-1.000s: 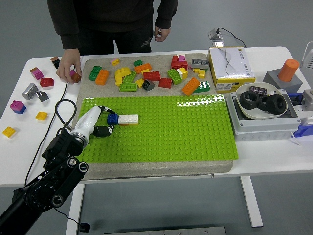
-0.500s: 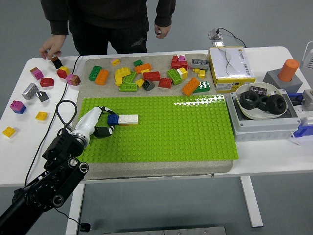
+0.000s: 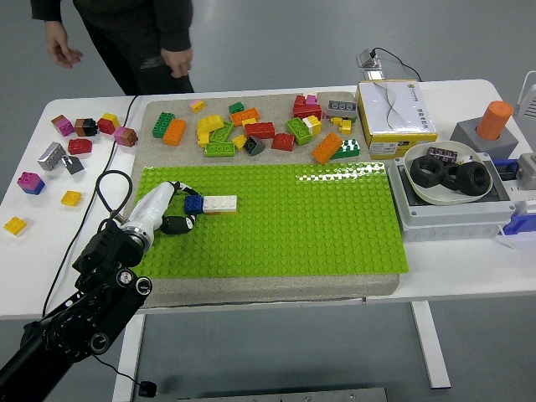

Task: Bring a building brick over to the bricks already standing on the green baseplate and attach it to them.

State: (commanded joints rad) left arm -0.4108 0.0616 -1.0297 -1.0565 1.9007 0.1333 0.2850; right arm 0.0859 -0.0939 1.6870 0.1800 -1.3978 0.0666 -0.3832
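Observation:
A green baseplate [image 3: 318, 226] lies on a grey mat in the middle of the table. A blue brick [image 3: 193, 203] stands near its left end, joined to a white brick [image 3: 219, 203] with a yellow strip along its near side. My left hand [image 3: 186, 206] reaches in from the lower left. Its fingers [image 3: 177, 224] are curled around the blue brick's left side, one above it and one below. Loose bricks [image 3: 251, 130] in several colours lie on the mat behind the baseplate. My right arm is out of view.
More small bricks [image 3: 71, 146] lie on the table's left part, and a black cable [image 3: 105, 188] runs there. A yellow-and-white box [image 3: 394, 113], a bowl of black nuts [image 3: 448, 174] and an orange cylinder [image 3: 494, 120] stand right. A person stands at the far left, hands off the table.
The person has drawn their hand back from the bricks at the far left and stepped to the left. My left hand and the blue brick have stayed still.

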